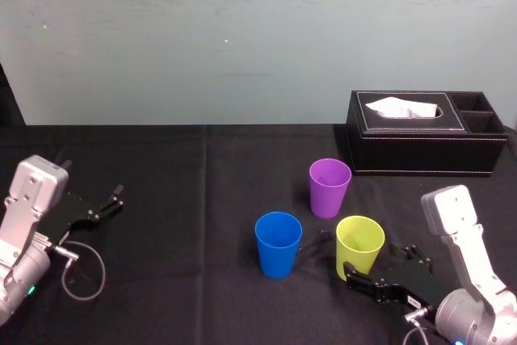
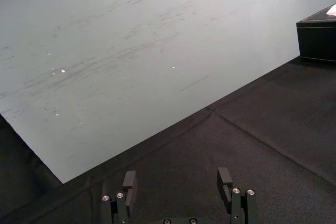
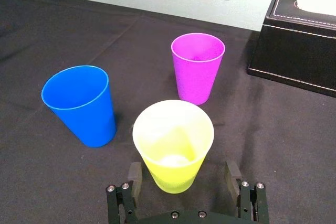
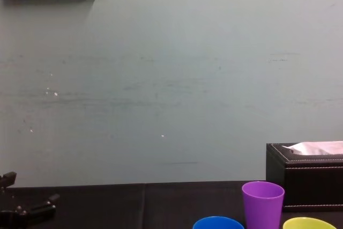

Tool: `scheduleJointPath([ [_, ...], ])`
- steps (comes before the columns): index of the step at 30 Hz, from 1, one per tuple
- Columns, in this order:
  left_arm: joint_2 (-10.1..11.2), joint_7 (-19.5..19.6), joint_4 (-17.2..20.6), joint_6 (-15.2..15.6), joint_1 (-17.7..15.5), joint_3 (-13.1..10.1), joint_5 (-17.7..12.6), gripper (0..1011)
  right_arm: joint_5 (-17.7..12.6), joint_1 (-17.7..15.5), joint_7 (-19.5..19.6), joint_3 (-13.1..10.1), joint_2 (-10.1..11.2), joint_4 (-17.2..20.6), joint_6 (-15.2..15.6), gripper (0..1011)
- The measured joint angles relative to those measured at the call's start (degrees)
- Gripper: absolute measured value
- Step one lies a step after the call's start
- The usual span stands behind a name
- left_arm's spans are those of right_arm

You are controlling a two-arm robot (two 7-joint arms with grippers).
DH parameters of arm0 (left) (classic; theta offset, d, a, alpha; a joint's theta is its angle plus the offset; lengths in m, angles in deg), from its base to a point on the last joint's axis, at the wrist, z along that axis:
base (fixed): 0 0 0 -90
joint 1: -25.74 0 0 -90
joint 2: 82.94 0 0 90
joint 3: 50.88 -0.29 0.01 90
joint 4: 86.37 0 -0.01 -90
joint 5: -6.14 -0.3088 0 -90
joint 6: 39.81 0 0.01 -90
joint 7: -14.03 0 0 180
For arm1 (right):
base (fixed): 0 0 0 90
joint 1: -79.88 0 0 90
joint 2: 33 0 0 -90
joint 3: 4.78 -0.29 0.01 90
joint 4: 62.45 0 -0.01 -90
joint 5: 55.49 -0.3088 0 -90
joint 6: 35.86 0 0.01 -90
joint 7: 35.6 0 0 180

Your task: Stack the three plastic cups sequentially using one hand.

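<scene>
Right gripper (image 3: 183, 174) open around the yellow-green tapered plastic cup (image 3: 173, 145)
It stands upright between the spread fingers (image 3: 134, 174), untouched, toward the table's (image 1: 178, 296) near edge; the blue plastic cup (image 3: 81, 106) and purple plastic cup (image 3: 197, 66) stand apart beyond. Left gripper (image 2: 176, 182), also spread, idles by the left edge.

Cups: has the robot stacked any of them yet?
None done: the purple cup, blue cup and yellow-green cup stand apart on the table. In hand: the right end effector is open either side of the yellow-green cup, not yet gripping. The left end effector sits idle, open, at the table's left. Still to do: both stackings.
</scene>
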Motion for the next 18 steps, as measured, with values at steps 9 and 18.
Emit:
scheduleJointPath([
  [9, 0.0, 0.0, 0.0, 0.0, 0.0, 0.0, 0.0, 1000, 1.42, 0.89, -0.98, -0.24, -1.79, -1.64, -0.72, 1002],
  [18, 0.0, 0.0, 0.0, 0.0, 0.0, 0.0, 0.0, 1000, 2.65, 2.14, -2.03, -0.19, -3.14, -3.01, -0.73, 1002],
])
